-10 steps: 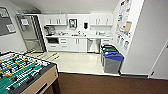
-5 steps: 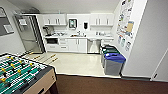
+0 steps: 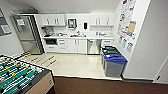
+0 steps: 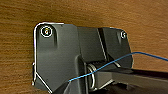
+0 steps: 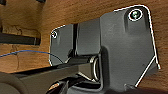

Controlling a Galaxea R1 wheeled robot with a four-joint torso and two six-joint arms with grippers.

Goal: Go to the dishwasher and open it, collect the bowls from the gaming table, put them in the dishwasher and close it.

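The dishwasher (image 3: 93, 46) stands closed under the tabletop (image 3: 80, 37), facing the robot; the hands' state I cannot tell.

Dark wrist plates (image 4: 57, 57) with silver corner screws (image 4: 46, 31) and a thin blue cable (image 4: 130, 56).

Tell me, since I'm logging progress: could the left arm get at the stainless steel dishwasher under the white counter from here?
Probably not. The stainless steel dishwasher stands across the pale kitchen floor, well beyond the arm; the blue-lidded bin stands off to its right.
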